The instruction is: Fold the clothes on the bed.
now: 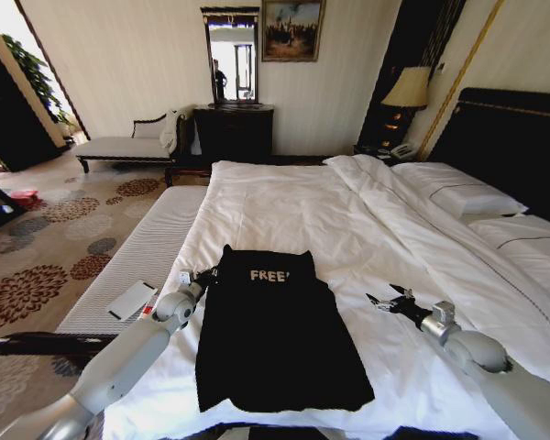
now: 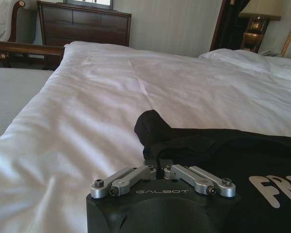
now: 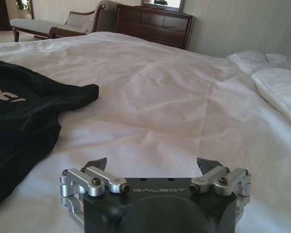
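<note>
The black T-shirt (image 1: 270, 335) lies flat on the white duvet of the bed (image 1: 348, 211), near the foot edge, chest upward with its collar toward the dresser. Its sleeves already look turned in, so the body reads as a long rectangle.

The left gripper (image 1: 204, 274) is at the shirt's upper left corner; in the left wrist view its fingers (image 2: 157, 162) are pressed together on a bunched fold of the black cloth (image 2: 153, 128). The right gripper (image 1: 386, 300) hovers above bare duvet, well apart from the shirt's right edge, and in the right wrist view its fingers (image 3: 98, 164) are spread wide with nothing between them.

The step in hand looks like taking the collar end to fold the shirt. To do it well, the right gripper probably needs to come across to the matching shoulder corner (image 3: 85, 92) and pinch only the shirt, not the duvet beneath, since both are soft and could lift together. Both corners should then rise level and travel at the same pace, so the fold lands square and not skewed. A one-sided pull from the left would likely drag the cloth into a diagonal wrinkle.

White lettering on the chest reads "FREE!" (image 1: 269, 275); the left wrist view catches only "FR" (image 2: 274, 189). Each gripper body carries the word "GALBOT" (image 2: 162, 192)
</note>
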